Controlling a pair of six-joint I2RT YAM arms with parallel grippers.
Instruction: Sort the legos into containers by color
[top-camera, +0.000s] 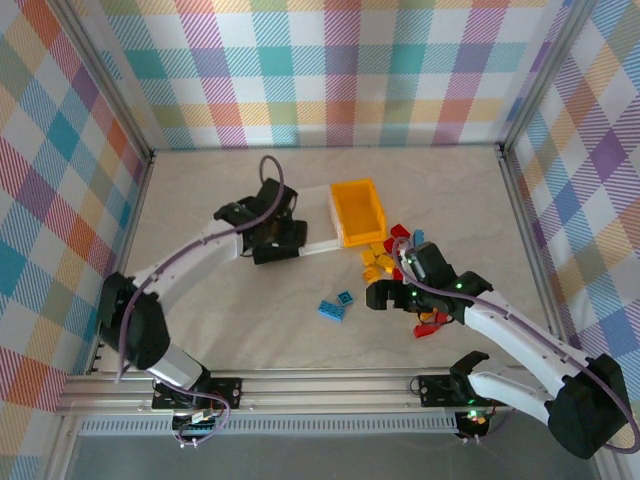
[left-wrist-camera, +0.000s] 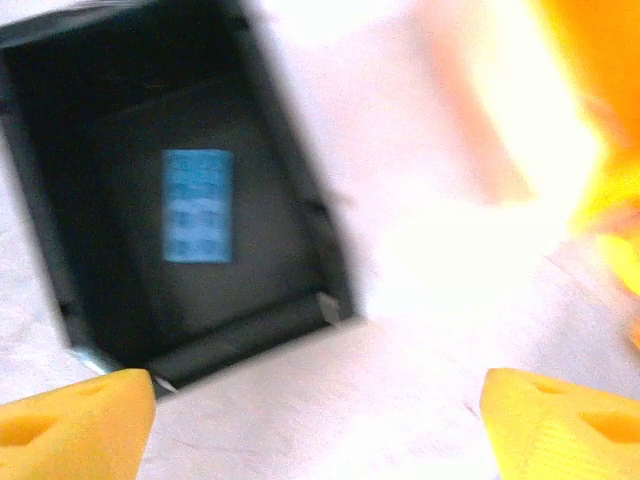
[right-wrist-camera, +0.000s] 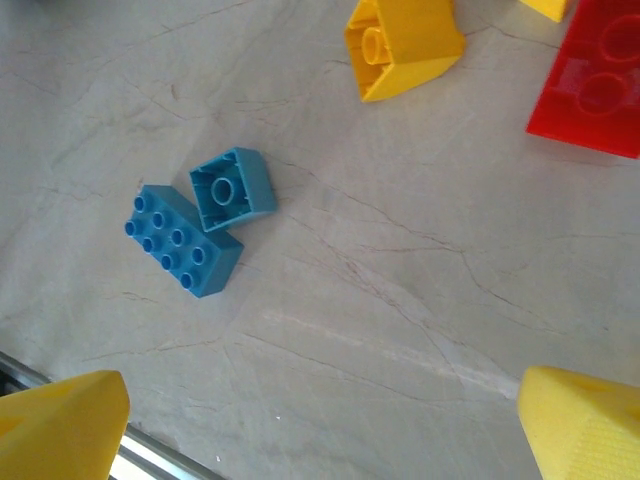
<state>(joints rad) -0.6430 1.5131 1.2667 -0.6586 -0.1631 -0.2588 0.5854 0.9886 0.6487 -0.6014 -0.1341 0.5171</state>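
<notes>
We're logging early progress. Left claw (left-wrist-camera: 318, 425) is hanging released over the black bin (left-wrist-camera: 40, 200), one blue lego (left-wrist-camera: 197, 205) inside. Right claw (right-wrist-camera: 320, 420) is released too; two blue legos (right-wrist-camera: 182, 243) are lying ahead-left of it on the bench (right-wrist-camera: 400, 300), with the red/yellow pile (top-camera: 395, 262) just beyond, unsorted.

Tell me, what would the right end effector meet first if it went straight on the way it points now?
Probably the bare table: the open right end effector faces it with nothing between, and the two blue legos lie off to one side.
</notes>
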